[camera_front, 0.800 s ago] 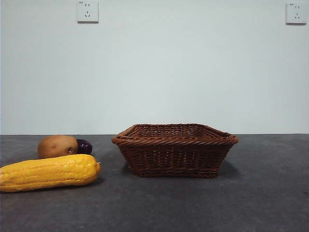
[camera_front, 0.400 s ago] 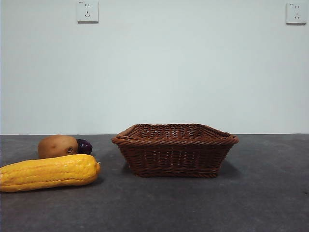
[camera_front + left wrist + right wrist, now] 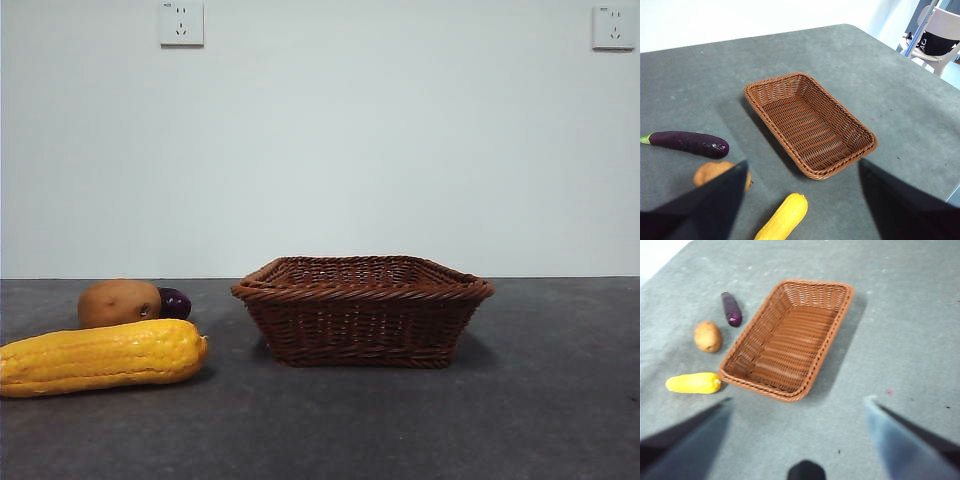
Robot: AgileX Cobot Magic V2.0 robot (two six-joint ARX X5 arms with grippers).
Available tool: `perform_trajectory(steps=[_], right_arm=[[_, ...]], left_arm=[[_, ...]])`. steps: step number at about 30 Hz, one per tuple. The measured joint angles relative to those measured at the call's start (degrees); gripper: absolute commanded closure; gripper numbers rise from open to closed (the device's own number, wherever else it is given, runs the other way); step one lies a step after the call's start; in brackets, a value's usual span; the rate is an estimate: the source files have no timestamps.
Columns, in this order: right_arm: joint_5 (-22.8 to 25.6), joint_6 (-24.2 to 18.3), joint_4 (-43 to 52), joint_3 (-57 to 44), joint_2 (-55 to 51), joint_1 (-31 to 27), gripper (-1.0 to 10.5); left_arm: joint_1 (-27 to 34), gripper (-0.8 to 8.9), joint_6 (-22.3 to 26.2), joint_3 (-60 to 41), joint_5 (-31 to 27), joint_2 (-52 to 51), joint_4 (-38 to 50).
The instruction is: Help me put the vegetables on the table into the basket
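Left end effector (image 3: 800, 200), right end effector (image 3: 797, 440) high, spread wide.

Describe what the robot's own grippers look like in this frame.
Only the jaws show. The left gripper has two flat black jaws, broad and wedge-shaped, tapering to points. The right gripper has similar dark jaws, blurred and greyish here, with a small rounded black part between them at the picture's edge. No cables or markings are visible.

Nothing is changing across the front view: the long yellow corn cob (image 3: 100, 358), the rounded brown-orange potato (image 3: 119, 302), the small dark purple eggplant (image 3: 175, 302) and the reddish-brown woven wicker basket (image 3: 362, 308) are all lying exactly where they were 1 second ago.
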Motion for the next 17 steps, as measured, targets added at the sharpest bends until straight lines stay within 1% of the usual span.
perform_trajectory(steps=[6, 9, 13, 17], right_arm=[[-0.6, 0.3, 0.0, 0.0, 0.9, 0.0, 3.7], [-1.4, 1.7, 0.9, 0.2, 3.1, 0.0, 3.8], [-3.1, 3.8, 2.9, 4.3, 9.9, 0.0, 3.8], [-3.5, 4.2, 2.9, 13.0, 21.0, 2.2, 3.8]], left_arm=[[0.0, 1.49, 0.3, 0.0, 0.0, 0.4, 0.0], [0.0, 1.49, 0.7, 0.0, 0.0, 0.4, 0.0], [0.0, 1.49, 1.3, 0.0, 0.0, 0.8, 0.0], [-1.2, 1.49, 1.5, 0.0, 0.0, 1.6, 0.0]])
